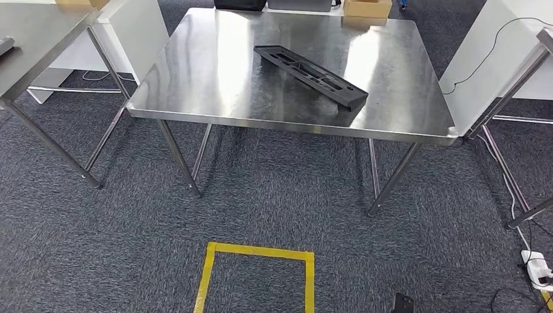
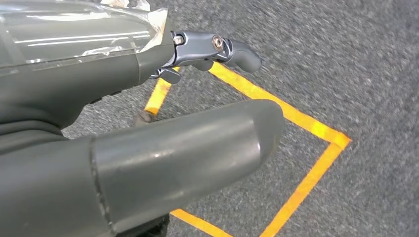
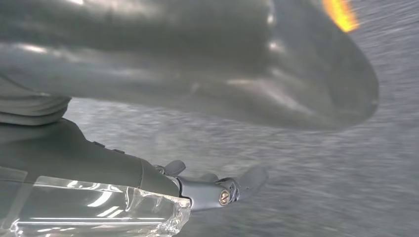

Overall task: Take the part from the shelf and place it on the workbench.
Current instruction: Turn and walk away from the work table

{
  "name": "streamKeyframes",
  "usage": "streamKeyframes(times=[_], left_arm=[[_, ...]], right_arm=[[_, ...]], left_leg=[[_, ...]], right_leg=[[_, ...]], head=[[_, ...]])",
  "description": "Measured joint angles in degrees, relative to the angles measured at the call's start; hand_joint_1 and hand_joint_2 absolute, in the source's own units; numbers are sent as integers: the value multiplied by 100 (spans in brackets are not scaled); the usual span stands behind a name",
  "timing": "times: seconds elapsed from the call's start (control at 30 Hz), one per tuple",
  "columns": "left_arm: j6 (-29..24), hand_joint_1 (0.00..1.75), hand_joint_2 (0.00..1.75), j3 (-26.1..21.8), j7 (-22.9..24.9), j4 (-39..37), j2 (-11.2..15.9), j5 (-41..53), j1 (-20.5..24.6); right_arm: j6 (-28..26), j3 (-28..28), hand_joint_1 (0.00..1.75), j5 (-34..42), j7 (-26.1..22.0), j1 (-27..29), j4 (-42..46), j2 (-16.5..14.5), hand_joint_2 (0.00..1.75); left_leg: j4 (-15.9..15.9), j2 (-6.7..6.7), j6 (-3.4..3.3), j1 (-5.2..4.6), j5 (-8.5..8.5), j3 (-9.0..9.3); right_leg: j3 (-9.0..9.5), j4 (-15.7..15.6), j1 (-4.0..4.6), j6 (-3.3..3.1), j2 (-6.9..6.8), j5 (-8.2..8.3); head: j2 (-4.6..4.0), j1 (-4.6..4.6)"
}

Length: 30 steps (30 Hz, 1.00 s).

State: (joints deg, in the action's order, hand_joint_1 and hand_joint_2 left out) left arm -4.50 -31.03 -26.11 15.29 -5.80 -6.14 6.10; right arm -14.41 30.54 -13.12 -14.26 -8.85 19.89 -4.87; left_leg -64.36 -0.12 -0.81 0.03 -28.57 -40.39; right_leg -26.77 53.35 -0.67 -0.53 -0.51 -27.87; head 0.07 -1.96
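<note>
**One part on the bench, both hands hanging free over the floor**

One steel bench (image 1: 215, 78) stands squarely ahead in the head view, on grey carpet (image 1: 274, 195). A second steel bench (image 1: 32, 39) stands to its left, and a white panel (image 1: 482, 52) leans by its right corner.

On the floor nearer the robot, a square of yellow tape (image 1: 257, 251) marks a standing spot.

The part (image 1: 311, 75), a long black moulded frame, lies flat and at a slant on the middle bench, toward its right half, well clear of every edge. Nothing touches it. A cardboard box (image 1: 367, 9) sits at the far edge of the same bench.

The left hand (image 2: 212, 52) hangs over the carpet above the taped square; its thumb and dark fingers are spread and nothing is between them. The right hand (image 3: 217, 185) likewise hangs over carpet, fingers extended and holding nothing; that view is blurred.

Judgement: the placing step appears complete, since the part rests on the bench and neither hand carries anything. No shelf can be made out from here. If further parts are wanted, the next move calls for turning toward the shelf; otherwise the task stands finished.
</note>
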Motion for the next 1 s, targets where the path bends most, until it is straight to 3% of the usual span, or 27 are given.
streamKeyframes(times=[0.03, 0.07, 0.1, 0.13, 0.17, 0.23, 0.27, 0.3, 0.37, 0.43, 0.5, 0.57, 0.6, 0.63, 0.7, 0.77, 0.8, 0.87, 0.9, 0.93, 1.0], left_arm=[[-14, 0, 0, -12, -3, -3, 0, -11, -1], [-27, 0, 0, -29, -6, -5, 2, -19, 0], [-40, 0, 0, -48, -7, -5, 4, -22, 0], [-53, 0, 0, -64, -7, -6, 5, -22, 0], [-70, 0, 0, -77, -7, -6, 8, -20, 1], [-104, 0, 0, -87, 2, -6, 10, 7, 15], [-121, 0, 0, -90, 9, -7, 11, 25, 21], [-129, 0, 0, -92, 16, -7, 11, 48, 26], [-148, 0, 0, -97, 26, -8, 13, 71, 29], [-164, 0, 0, -102, 31, -8, 15, 77, 44], [-176, 0, 0, -109, 32, -8, 22, 76, 60], [-192, 0, 0, -117, 32, -8, 25, 76, 66], [-200, 0, 0, -121, 32, -8, 26, 75, 66], [-205, 0, 0, -124, 32, -8, 27, 75, 67], [-206, 0, 0, -128, 31, -8, 25, 74, 77], [-206, 0, 0, -132, 30, -8, 14, 75, 93], [-207, 0, 0, -136, 30, -8, 11, 77, 100], [-209, 0, 0, -146, 34, -9, 15, 81, 106], [-209, 0, 0, -152, 35, -10, 20, 83, 105], [-209, 0, 0, -155, 34, -11, 23, 83, 101], [-207, 0, 0, -161, 26, -13, 37, 83, 91]], right_arm=[[-36, 27, 0, -13, 158, 12, -73, 2, 0], [-72, 58, 0, -18, 311, 31, -144, 3, 0], [-104, 92, 0, -13, 447, 58, -212, 3, 0], [-126, 123, 0, -1, 549, 91, -268, 4, 0], [-144, 153, 0, 17, 624, 125, -315, 4, 0], [-197, 215, 0, 49, 717, 183, -385, 9, 0], [-226, 246, 0, 60, 743, 203, -416, 12, 0], [-251, 277, 0, 72, 758, 225, -446, 18, 0], [-269, 356, 0, 144, 749, 278, -496, 33, 0], [-269, 462, 0, 266, 715, 331, -529, 54, 0], [-266, 549, 0, 345, 691, 354, -556, 70, 0], [-263, 607, 0, 357, 688, 360, -577, 84, 0], [-263, 627, 0, 344, 688, 361, -584, 95, 0], [-265, 641, 0, 321, 688, 360, -590, 106, 0], [-272, 648, 0, 268, 687, 338, -599, 136, 0], [-287, 648, 0, 226, 685, 287, -604, 169, 0], [-302, 648, 0, 203, 680, 265, -607, 182, 0], [-337, 648, 0, 155, 656, 242, -614, 199, 0], [-359, 648, 0, 137, 635, 238, -618, 205, 0], [-379, 648, 0, 127, 614, 233, -620, 211, 0], [-410, 648, 0, 117, 567, 232, -624, 213, 0]], left_leg=[[-389, -1, 34, 20, -232, -78], [-696, -1, 61, 39, -315, -107], [-841, 0, 82, 61, -260, -56], [-773, 1, 99, 84, -116, 98], [-504, 0, 113, 108, 40, 351], [254, -26, 142, 124, 73, 909], [531, -46, 145, 117, 15, 1079], [670, -64, 136, 99, -53, 1146], [712, -64, 52, 81, -22, 1108], [724, -38, -93, 81, 71, 1014], [730, -13, -216, 62, 191, 863], [724, 8, -265, 26, 318, 688], [721, 17, -271, 7, 384, 602], [720, 22, -272, -10, 450, 521], [718, 25, -262, -35, 578, 388], [722, 31, -222, -48, 694, 319], [734, 40, -192, -39, 754, 307], [776, 50, -116, -15, 872, 294], [765, 42, -76, -1, 847, 273], [686, 30, -39, 8, 707, 237], [203, 11, 30, 33, 114, 109]], right_leg=[[-67, 11, -1, 4, -3, 62], [-141, 32, -5, 21, -8, 120], [-223, 63, -12, 43, -13, 171], [-309, 104, -24, 69, -16, 211], [-396, 155, -40, 97, -18, 240], [-540, 258, -49, 154, -17, 279], [-587, 299, -43, 193, -17, 304], [-623, 321, -36, 239, -14, 336], [-660, 340, -45, 336, -9, 385], [-777, 532, -60, 345, 2, 191], [-1014, 1156, -60, 281, 15, -294], [-1183, 1890, -57, 271, 21, -654], [-1153, 2062, -54, 301, 22, -668], [-1014, 2016, -46, 337, 23, -578], [-442, 1333, -5, 341, 24, -341], [171, 422, 54, 231, 26, -355], [329, 144, 81, 178, 29, -403], [336, -2, 102, 116, 34, -369], [287, -16, 94, 79, 25, -300], [236, -31, 79, 32, 14, -224], [93, -45, 53, -26, -7, -72]], head=[[0, -16], [0, -20], [0, -22], [0, -25], [0, -27], [0, -35], [0, -38], [0, -43], [0, -41], [0, -22], [0, 20], [0, 47], [1, 49], [1, 50], [1, 49], [0, 39], [0, 35], [0, 39], [1, 50], [1, 45], [1, 12]])
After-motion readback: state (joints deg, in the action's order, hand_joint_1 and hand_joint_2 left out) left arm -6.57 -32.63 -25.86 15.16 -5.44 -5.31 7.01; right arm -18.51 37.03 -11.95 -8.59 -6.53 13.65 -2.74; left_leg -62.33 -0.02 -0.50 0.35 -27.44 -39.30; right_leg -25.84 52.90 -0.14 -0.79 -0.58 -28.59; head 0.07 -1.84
